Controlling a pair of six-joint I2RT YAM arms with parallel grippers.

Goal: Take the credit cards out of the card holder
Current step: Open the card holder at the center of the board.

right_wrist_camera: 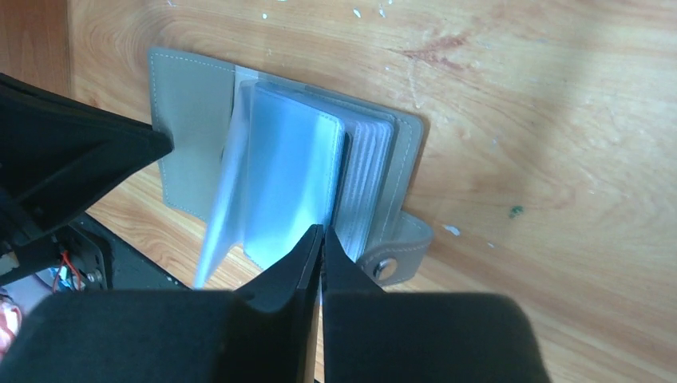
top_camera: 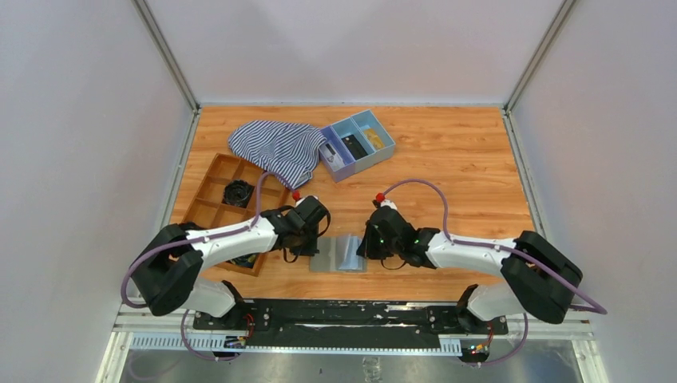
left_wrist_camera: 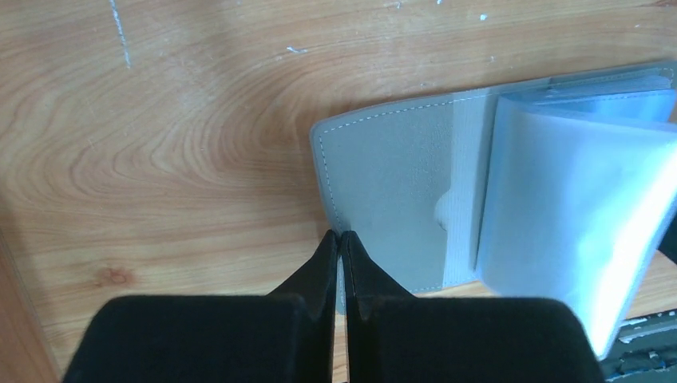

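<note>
The grey card holder (top_camera: 339, 254) lies open on the wooden table between my two grippers. My left gripper (top_camera: 314, 242) is shut on the near-left edge of its left cover (left_wrist_camera: 391, 183); its jaws (left_wrist_camera: 341, 236) meet at the stitched rim. My right gripper (top_camera: 366, 243) is shut at the lower edge of a translucent sleeve (right_wrist_camera: 291, 179) that lies flat in the holder (right_wrist_camera: 192, 112); its jaws (right_wrist_camera: 322, 233) meet there. Several more sleeves lie stacked on the right half. The credit cards do not show plainly; they are hidden inside the cloudy sleeves.
The holder's snap strap (right_wrist_camera: 395, 257) sticks out beside my right fingers. A blue three-compartment tray (top_camera: 359, 144) and a striped cloth (top_camera: 275, 148) lie at the back. A brown wooden organiser (top_camera: 231, 203) sits at the left. The table's near edge is close in front of the holder.
</note>
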